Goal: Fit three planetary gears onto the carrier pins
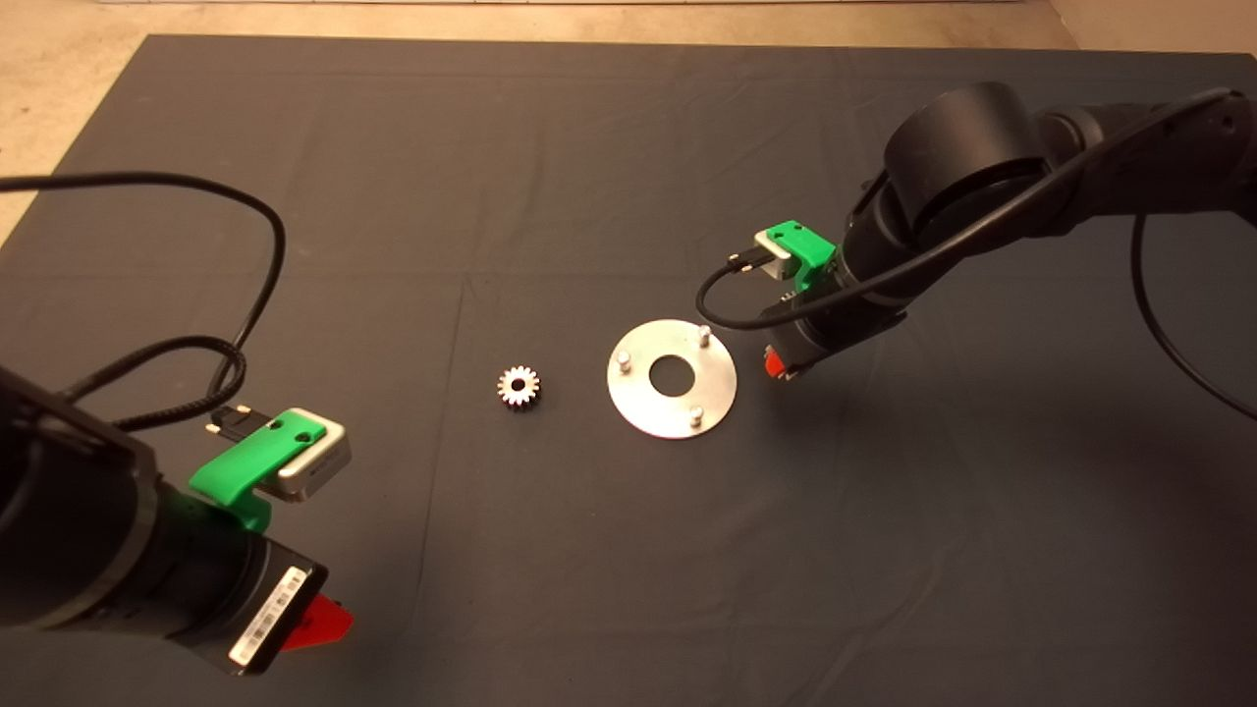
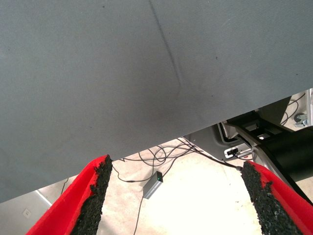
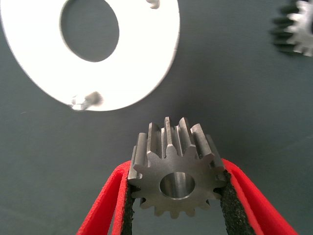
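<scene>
A flat silver disc [image 1: 648,398] lies mid-mat with three bare carrier pins [image 1: 703,336] standing up from it. One planetary gear [image 1: 518,387] lies flat on the mat to the disc's left. My right gripper [image 3: 177,200] hovers just right of the disc, shut on a second dark-grey gear [image 3: 172,169] held between its black pads. In the right wrist view the disc [image 3: 146,54] and the loose gear [image 3: 298,29] lie beyond the held gear. My left gripper [image 2: 178,196] waits open at the mat's near left edge, holding nothing.
A dark mat [image 1: 550,177] with faint fold creases covers the table. Black cables loop over the mat's left side [image 1: 245,295]. Past the mat's edge, the left wrist view shows floor with cables and a small grey box [image 2: 153,184].
</scene>
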